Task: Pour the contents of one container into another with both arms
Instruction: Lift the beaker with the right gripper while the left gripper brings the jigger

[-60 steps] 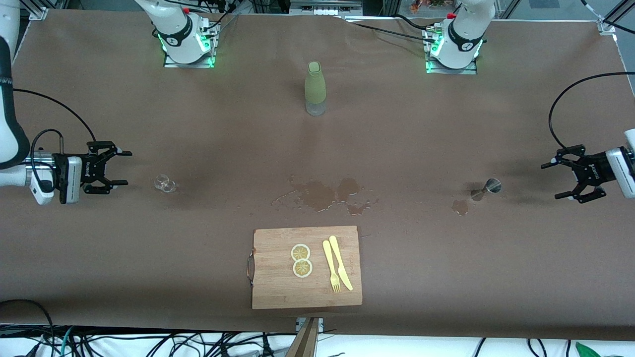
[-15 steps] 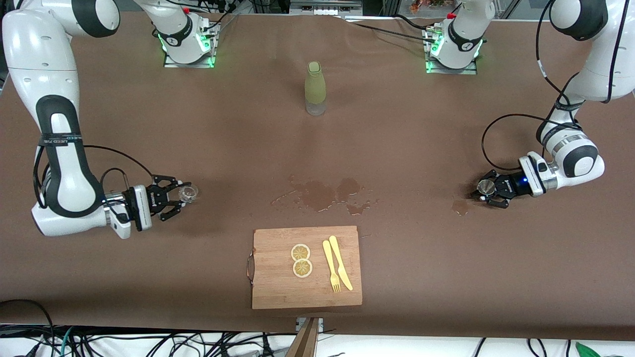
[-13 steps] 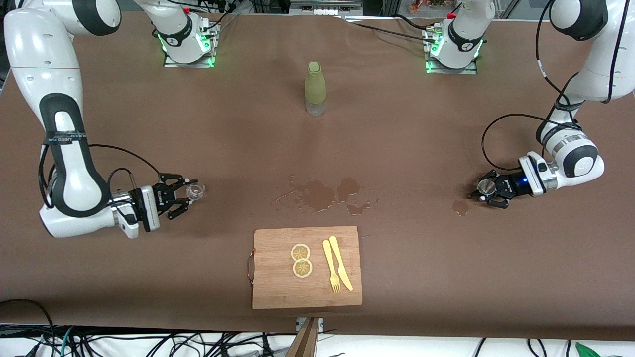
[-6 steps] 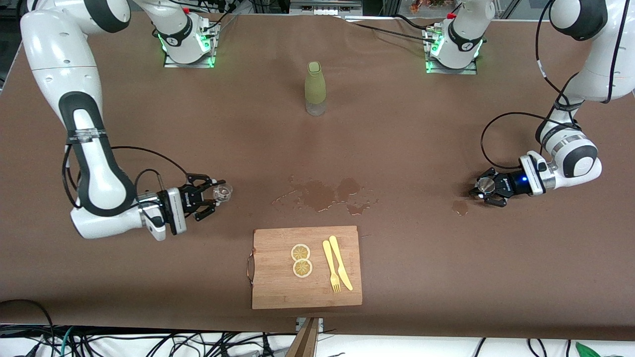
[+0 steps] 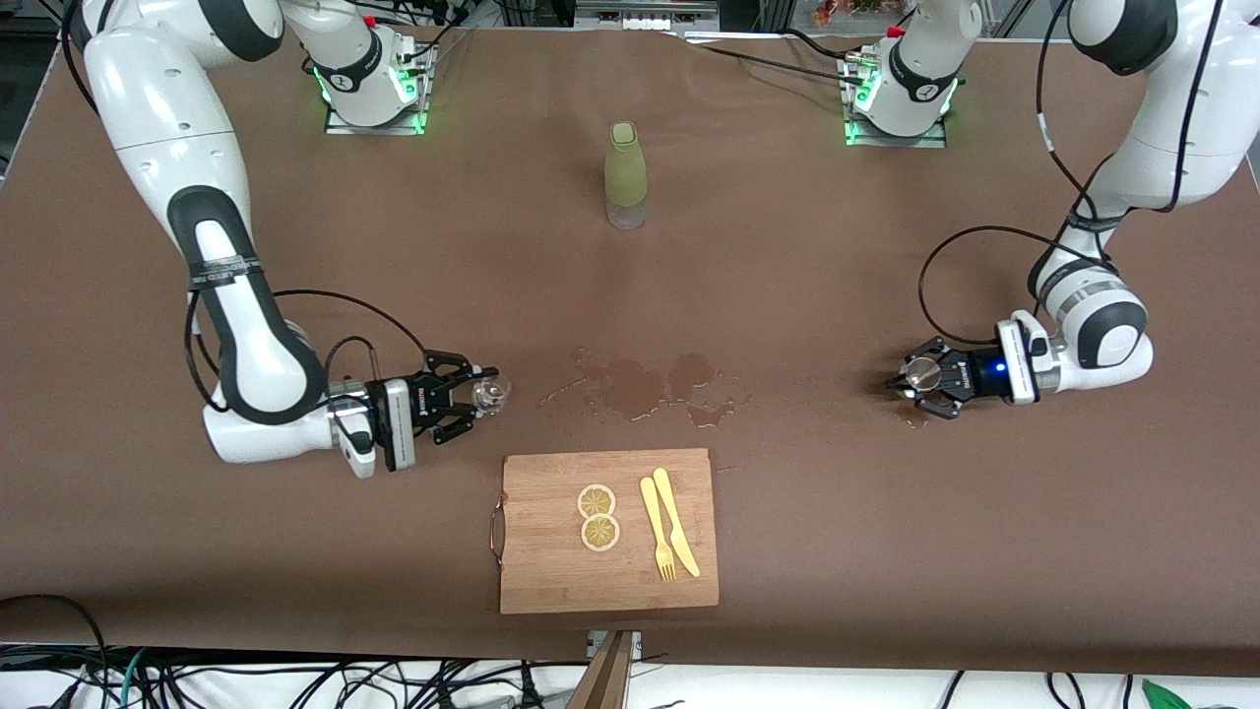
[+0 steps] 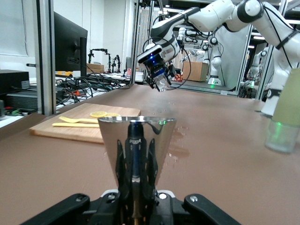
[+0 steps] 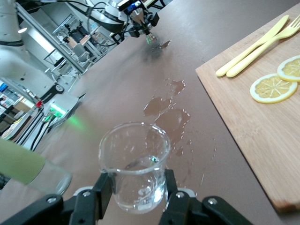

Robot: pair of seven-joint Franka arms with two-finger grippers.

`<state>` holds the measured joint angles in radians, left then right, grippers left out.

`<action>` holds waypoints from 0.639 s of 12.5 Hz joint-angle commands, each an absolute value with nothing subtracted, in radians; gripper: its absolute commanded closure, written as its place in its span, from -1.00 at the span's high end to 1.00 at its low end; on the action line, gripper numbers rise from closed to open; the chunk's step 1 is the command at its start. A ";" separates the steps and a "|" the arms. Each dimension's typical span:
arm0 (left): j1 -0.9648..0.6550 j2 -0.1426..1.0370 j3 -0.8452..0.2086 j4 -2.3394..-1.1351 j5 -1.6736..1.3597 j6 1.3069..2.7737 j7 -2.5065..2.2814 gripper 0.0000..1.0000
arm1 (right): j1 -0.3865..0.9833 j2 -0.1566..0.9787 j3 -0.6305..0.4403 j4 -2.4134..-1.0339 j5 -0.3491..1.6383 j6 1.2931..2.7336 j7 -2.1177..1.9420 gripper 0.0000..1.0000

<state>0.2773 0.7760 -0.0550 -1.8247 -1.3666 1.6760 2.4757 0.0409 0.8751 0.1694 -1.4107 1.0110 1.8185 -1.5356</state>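
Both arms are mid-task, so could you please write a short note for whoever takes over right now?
Right gripper: shut on the glass, carried over the table beside the spill.
Left gripper: shut on the jigger, toward the left arm's end, over a small wet patch.
Done: both containers picked up.
Left: bring them together and pour.
Bottle and cutting board untouched.

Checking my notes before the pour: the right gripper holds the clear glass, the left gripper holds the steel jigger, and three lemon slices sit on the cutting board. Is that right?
Not quite: two lemon slices sit on the cutting board, not three, as the front view shows. The rest stands: the right gripper holds the clear glass, and the left gripper holds the steel jigger.
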 commanded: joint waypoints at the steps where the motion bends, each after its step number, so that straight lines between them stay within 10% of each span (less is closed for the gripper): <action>1: 0.203 0.753 -0.044 -1.839 -1.457 1.695 2.436 -1.00 | 0.083 0.864 0.170 -1.448 1.084 1.890 -1.523 -0.74; 8: -0.021 0.765 -0.048 -1.839 -1.649 1.752 2.363 -1.00 | 0.195 0.861 0.172 -1.440 1.201 2.048 -1.405 -0.74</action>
